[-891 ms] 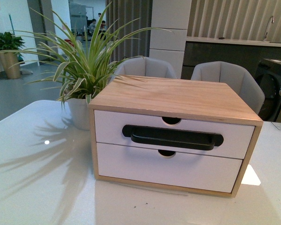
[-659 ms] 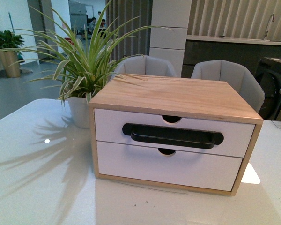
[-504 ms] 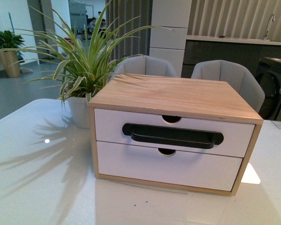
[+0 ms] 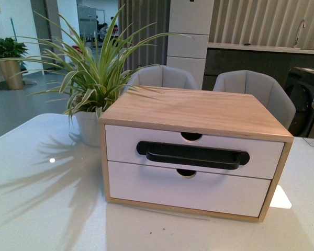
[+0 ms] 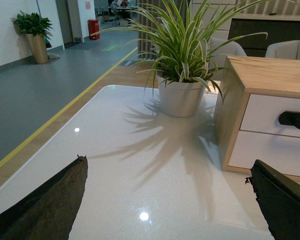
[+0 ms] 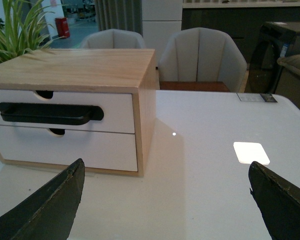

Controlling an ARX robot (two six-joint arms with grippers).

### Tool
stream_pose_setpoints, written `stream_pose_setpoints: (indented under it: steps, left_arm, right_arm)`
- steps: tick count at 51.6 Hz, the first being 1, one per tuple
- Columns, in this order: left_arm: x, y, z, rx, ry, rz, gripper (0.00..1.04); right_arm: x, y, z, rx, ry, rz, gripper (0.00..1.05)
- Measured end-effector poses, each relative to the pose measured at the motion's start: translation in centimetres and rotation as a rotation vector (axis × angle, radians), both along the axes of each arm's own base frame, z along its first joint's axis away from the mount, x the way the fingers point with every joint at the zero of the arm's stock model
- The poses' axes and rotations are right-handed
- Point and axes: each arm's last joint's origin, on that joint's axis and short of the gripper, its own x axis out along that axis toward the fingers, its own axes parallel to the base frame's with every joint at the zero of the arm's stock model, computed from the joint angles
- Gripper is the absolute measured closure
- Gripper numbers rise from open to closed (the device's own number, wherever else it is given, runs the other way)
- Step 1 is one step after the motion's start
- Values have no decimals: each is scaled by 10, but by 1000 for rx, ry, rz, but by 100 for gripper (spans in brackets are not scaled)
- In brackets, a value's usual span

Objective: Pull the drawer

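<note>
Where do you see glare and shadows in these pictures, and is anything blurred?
Front view: the plant throws a streaky shadow over the table, with a small glare dot and a bright patch right of the cabinet. Left wrist view: same shadow, two glare dots, no obvious blur. Right wrist view: the bright patch shows as a square, the cabinet's side in shade.

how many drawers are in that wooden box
2: the top drawer with the black bar handle, and the lower drawer directly beneath it, with only a notch. Both look shut.
</note>
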Motion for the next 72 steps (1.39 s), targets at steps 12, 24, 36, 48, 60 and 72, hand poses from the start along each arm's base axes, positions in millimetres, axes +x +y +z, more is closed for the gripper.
stream_pose_setpoints:
  steps: [12,24,36,48,60,72]
  left_arm:
    - [0,0,0,0,0,0,7]
    - [13,-8,5,12,-27,-41,7]
    - [82,-51,23,244,37,-563,7]
    - [130,-86,30,444,109,-852,7]
    - [165,-117,33,624,147,-1013,7]
    - [188,-146,32,752,209,-1155,7]
  right_arm:
    - [0,0,0,0,0,0,9]
    - [14,3,-3,2,182,-50,9]
    - [80,2,31,-226,378,173,9]
    - [117,15,43,-399,464,364,9]
    - [142,25,53,-515,482,488,9]
    - [161,37,53,-609,499,604,9]
